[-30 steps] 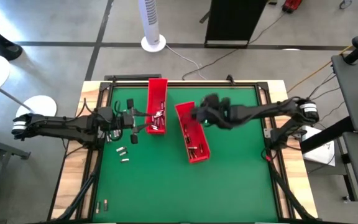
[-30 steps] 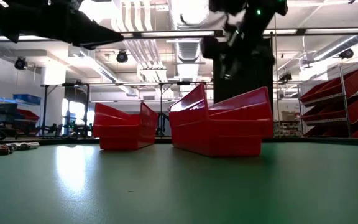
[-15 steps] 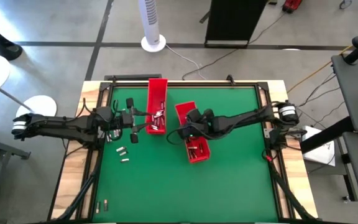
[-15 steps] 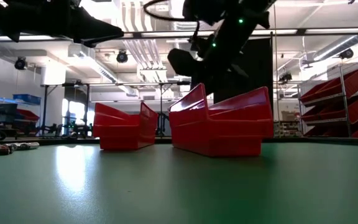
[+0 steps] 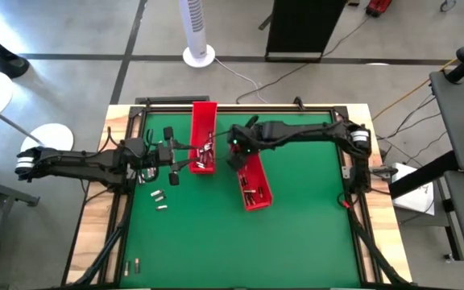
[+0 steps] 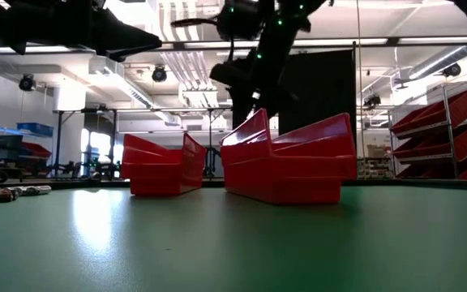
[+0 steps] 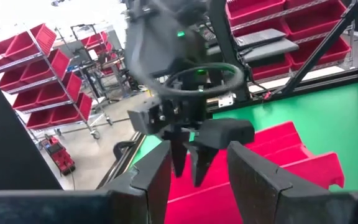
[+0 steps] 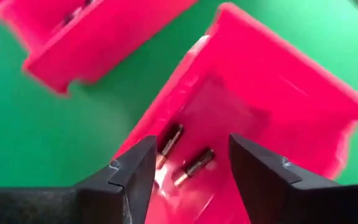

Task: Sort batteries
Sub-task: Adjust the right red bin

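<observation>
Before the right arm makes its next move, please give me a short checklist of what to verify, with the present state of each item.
1. Right end effector open: ok, its fingers stand apart with nothing between them.
2. Right end effector over the angled red tray: ok, it hangs above that tray's far end.
3. Batteries in the angled tray: ok, two lie on its floor between the fingers.
4. Left end effector clear of the right arm: cannot tell; it is open beside the straight red tray, and the right end effector is close in front of it.
5. Loose batteries left on the green mat: not ok, several remain unsorted.
</observation>
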Controlling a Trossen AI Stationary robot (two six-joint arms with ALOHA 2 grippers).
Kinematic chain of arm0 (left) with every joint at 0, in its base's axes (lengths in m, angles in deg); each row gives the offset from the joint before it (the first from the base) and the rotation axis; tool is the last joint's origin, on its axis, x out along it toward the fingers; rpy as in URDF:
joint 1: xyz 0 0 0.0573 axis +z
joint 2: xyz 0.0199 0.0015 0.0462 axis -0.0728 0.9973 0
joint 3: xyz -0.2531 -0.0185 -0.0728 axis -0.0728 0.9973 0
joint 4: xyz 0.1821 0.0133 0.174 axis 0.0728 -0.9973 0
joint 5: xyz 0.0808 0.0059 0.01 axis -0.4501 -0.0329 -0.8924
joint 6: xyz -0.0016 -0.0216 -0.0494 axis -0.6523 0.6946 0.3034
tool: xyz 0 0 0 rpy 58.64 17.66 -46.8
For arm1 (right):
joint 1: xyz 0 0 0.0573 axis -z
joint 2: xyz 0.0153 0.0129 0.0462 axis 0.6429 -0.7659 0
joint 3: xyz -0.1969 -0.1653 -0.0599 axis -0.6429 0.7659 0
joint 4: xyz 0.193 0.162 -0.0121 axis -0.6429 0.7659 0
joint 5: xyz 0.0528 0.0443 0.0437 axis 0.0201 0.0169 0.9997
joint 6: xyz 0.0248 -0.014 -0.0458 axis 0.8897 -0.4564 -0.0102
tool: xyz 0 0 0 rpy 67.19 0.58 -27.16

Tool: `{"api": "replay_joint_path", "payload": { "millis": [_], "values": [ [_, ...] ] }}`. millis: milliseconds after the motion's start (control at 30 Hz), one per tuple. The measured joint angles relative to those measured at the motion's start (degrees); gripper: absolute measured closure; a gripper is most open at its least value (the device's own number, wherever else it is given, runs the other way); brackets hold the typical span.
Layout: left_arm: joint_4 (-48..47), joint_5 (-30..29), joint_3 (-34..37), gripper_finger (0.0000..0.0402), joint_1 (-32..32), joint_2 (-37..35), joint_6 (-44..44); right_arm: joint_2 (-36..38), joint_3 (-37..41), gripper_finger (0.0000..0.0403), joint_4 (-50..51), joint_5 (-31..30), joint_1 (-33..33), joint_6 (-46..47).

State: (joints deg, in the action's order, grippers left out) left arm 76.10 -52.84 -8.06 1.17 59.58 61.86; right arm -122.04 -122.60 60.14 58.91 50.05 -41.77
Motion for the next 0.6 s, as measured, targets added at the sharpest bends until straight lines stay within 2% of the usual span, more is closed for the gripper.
{"api": "replay_joint_path", "payload": {
  "millis": [67,233,600],
  "values": [
    [-0.36,0.0,0.0,0.0265,0.01,-0.02,0.01,-0.35,-0.05,0.0208,0.55,2.56,1.84,-5.65],
    [-1.84,-0.73,0.0,0.0265,0.0,-0.24,-0.51,-1.45,-0.08,0.022,2.37,2.67,6.01,-14.24],
    [-3.12,-3.45,0.0,0.0265,0.0,-0.33,-1.25,-3.74,-1.76,0.025,-0.98,1.32,12.61,-3.44]
  ]
}}
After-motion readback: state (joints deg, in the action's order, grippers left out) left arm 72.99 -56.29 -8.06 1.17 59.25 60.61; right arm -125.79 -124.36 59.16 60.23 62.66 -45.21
